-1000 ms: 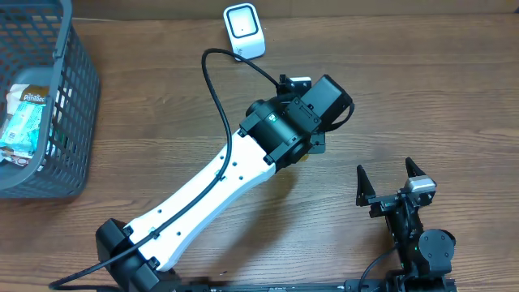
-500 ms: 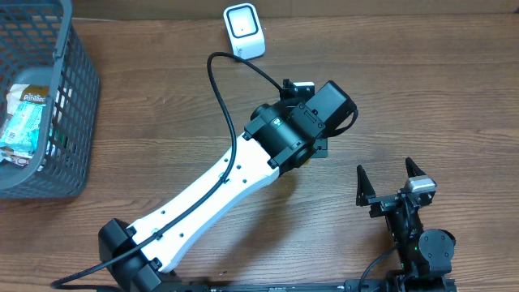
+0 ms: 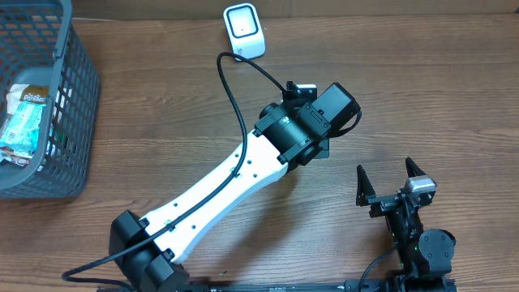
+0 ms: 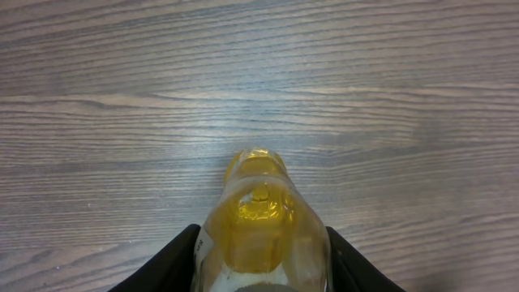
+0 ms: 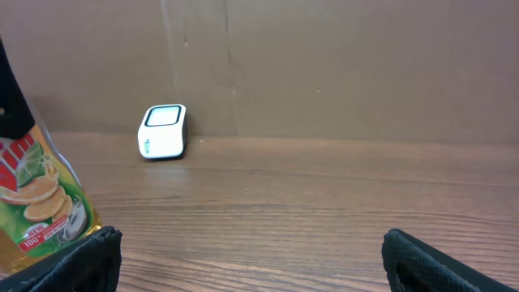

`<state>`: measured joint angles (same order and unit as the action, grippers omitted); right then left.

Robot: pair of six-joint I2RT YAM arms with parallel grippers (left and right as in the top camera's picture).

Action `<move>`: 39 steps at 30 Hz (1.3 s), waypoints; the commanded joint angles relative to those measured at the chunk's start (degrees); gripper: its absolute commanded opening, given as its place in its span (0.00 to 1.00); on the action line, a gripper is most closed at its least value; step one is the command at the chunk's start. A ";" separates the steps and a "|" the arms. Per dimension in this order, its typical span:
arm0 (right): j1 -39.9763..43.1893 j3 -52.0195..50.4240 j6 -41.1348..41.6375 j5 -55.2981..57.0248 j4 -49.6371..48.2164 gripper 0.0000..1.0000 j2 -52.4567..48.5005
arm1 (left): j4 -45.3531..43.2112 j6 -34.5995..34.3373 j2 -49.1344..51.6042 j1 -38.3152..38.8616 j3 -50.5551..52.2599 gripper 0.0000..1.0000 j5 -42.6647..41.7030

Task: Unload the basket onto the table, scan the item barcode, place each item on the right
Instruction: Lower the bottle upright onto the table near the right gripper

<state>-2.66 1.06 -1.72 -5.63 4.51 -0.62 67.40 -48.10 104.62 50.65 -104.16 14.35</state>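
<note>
Bright even light; soft shadows; pale glare on table [image 4: 268, 122]; close bottle [image 4: 259, 219] blurry.

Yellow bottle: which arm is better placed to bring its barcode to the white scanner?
Left, probably. The left claw has the yellow bottle between its fingers; the right claw stands open, apart from it, farther from the scanner.

The left arm [image 3: 219, 195] has a long white link with small dark fastener points on its upper face and black joint housings at both ends. A black cable [image 3: 241, 113] follows the link and forms a free loop near the wrist. The wrist block [image 3: 332, 105] is black and boxy, with a small white-topped module [image 3: 302, 86]. The left claw [image 4: 261, 235] has two matte black fingers [image 4: 174, 264]. The right claw [image 3: 384, 167] has black pointed fingers and a grey camera module [image 3: 420, 186].
</note>
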 commanded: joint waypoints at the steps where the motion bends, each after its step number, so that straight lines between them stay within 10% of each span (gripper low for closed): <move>1: 0.11 -0.61 -0.26 -0.02 -0.26 1.00 0.46 | -0.81 -1.68 1.05 0.48 0.13 0.43 2.82; 13: 0.11 -0.61 -0.26 -0.04 -0.24 1.00 0.46 | -1.97 -12.81 5.84 0.55 0.13 0.40 6.67; 39: 0.11 -0.61 -0.26 -0.02 -0.24 1.00 0.46 | -9.05 -12.55 11.98 1.95 0.15 0.44 2.73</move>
<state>-2.66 1.06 -1.72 -5.63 4.51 -0.62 59.18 -59.70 116.07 51.59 -104.16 16.91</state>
